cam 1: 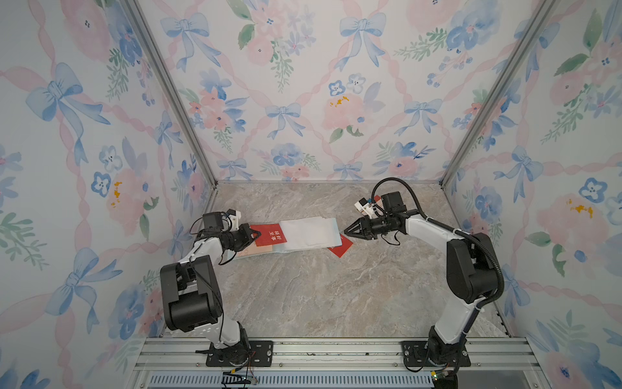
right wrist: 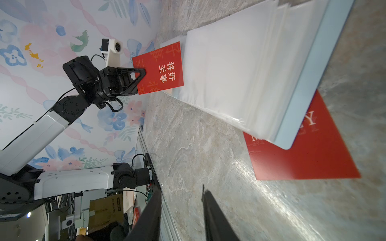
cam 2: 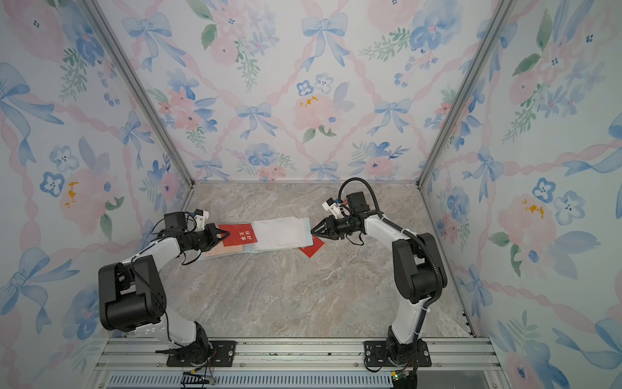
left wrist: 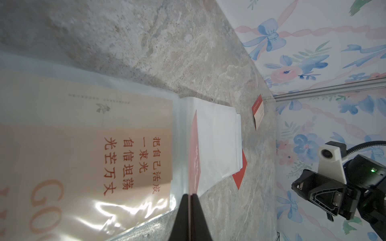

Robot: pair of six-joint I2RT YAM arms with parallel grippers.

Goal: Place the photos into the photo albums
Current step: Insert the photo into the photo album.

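Trouble is likeliest at a sleeve mouth: the left gripper [cam 1: 258,233] has its jaws pressed fully together on one edge of a red card [cam 1: 271,234], so the card hangs out from a thin pinch and could swivel or buckle if its free edge catches a plastic lip. Nothing holds a pocket open. The right gripper [cam 1: 345,230] hovers just off the album's opposite end, jaws partly apart and empty, not touching the album [cam 1: 309,234]. A push from the card would probably slide the whole booklet across the table [cam 1: 319,296] rather than enter a sleeve. The booklet also rests on a second red card, the MONEY card [right wrist: 302,150], whose corner is pinned beneath the album's pale blue cover, so any shove may drag that one along. The album lies open and flat, its long axis running from one gripper to the other, with the stacked white pages at the end nearer the right gripper. The held card floats face up and sloping down toward its free edge over the album's other end, above a cream card [left wrist: 83,146] sitting in a clear pocket there. Its free edge points along the album toward the white pages — its own long axis I cannot tell for sure.
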